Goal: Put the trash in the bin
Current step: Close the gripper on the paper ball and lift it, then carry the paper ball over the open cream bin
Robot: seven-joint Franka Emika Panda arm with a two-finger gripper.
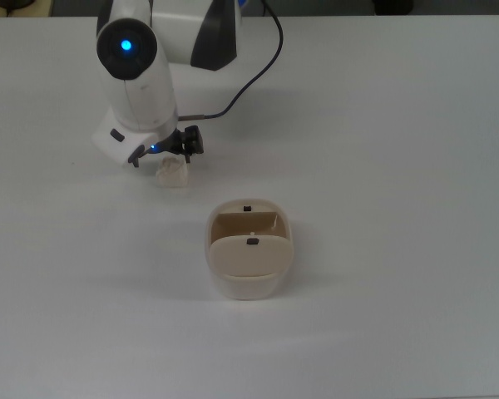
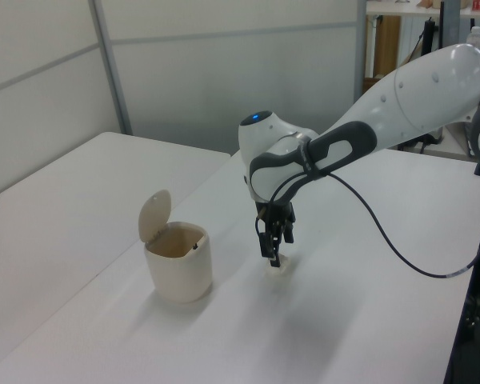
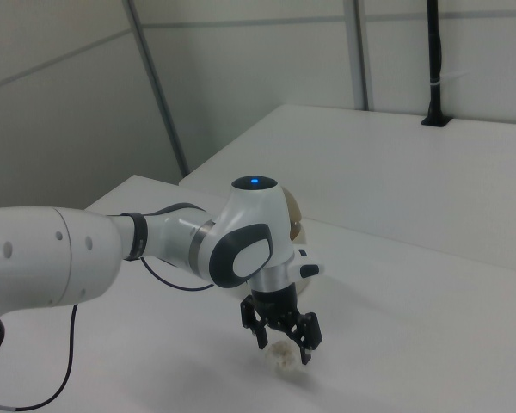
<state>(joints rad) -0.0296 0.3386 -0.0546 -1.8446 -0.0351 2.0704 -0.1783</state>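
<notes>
The trash (image 1: 175,173) is a small crumpled off-white wad lying on the white table (image 1: 382,150). My gripper (image 1: 163,160) hangs just over it, open, with one black finger on each side of the wad. In the right view the trash (image 3: 283,356) shows low between the fingers of the gripper (image 3: 284,345). In the left view the gripper (image 2: 274,254) reaches down to the trash (image 2: 281,267). The beige bin (image 1: 249,253) stands apart from the wad, toward the top view's lower right, its flap lid (image 2: 154,214) tipped up and open.
A black cable (image 1: 254,71) trails from the arm across the table's far part. In the left view a second white table (image 2: 56,200) lies beyond a gap behind the bin, and the table's right edge (image 2: 464,264) drops off near a dark stand.
</notes>
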